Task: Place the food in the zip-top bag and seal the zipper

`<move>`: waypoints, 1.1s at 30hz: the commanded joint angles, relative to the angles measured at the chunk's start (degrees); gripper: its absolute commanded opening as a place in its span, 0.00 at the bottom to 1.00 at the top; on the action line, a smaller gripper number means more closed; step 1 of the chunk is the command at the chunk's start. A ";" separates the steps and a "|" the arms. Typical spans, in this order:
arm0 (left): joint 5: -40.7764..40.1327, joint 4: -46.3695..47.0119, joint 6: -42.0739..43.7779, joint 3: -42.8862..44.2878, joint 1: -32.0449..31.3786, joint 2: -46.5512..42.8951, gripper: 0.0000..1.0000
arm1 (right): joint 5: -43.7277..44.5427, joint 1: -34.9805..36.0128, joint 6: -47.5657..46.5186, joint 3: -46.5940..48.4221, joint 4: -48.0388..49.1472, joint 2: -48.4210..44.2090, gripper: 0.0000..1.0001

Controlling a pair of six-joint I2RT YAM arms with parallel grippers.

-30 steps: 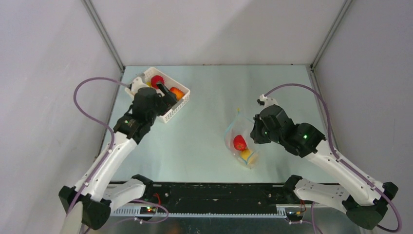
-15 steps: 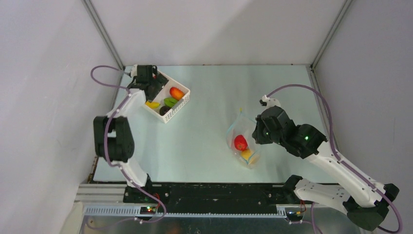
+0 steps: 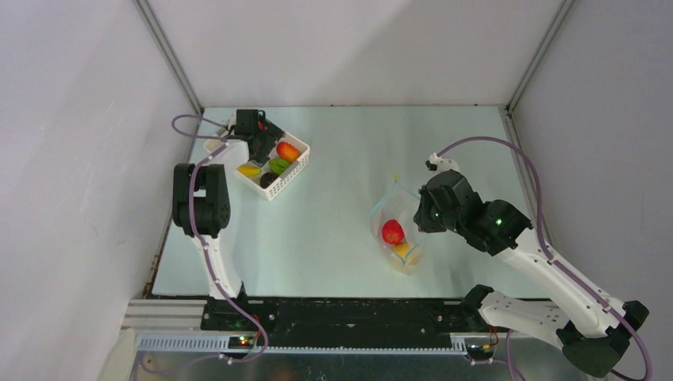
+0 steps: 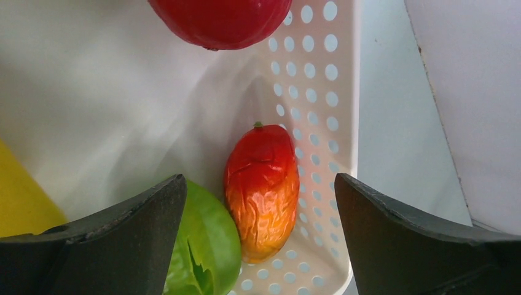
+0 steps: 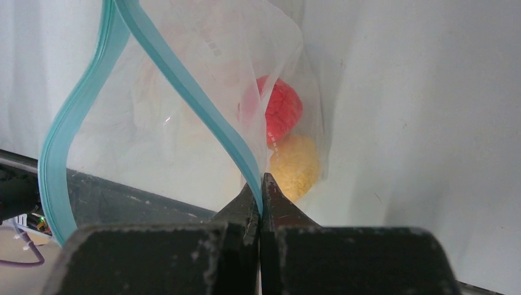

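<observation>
The left arm stands folded at the left side of the table point(image 3: 333, 159), its forearm reaching far over the white basket point(image 4: 313, 92) in the far left corner. The left gripper point(image 4: 259, 184) points down into the basket with its jaws spread wide and nothing between them; the wrist view shows them either side of a red-orange fruit point(image 4: 261, 190), with a green piece point(image 4: 209, 239) touching that fruit's left side, a round red piece point(image 4: 221, 21) farther off and a yellow piece point(image 4: 18, 196) at the left edge. The right arm rises from the near right and bends left toward the zip-top bag point(image 3: 385, 210), which lies right of centre on the table. The right gripper point(image 5: 261, 184) has its jaws clenched on the zipper point(image 5: 203, 104), pinching one lip of the mouth. The other lip bows away, so the mouth gapes. The bag's long axis runs roughly near to far, with the mouth at the far end and the closed bottom near. A red piece point(image 5: 279, 110) and a yellow piece point(image 5: 295, 166) sit touching inside it, toward the near end.
</observation>
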 commanded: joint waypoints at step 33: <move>-4.61 -0.14 -5.48 -1.86 -2.93 2.72 0.78 | 0.50 -0.91 -0.53 -0.82 -0.51 -1.28 0.00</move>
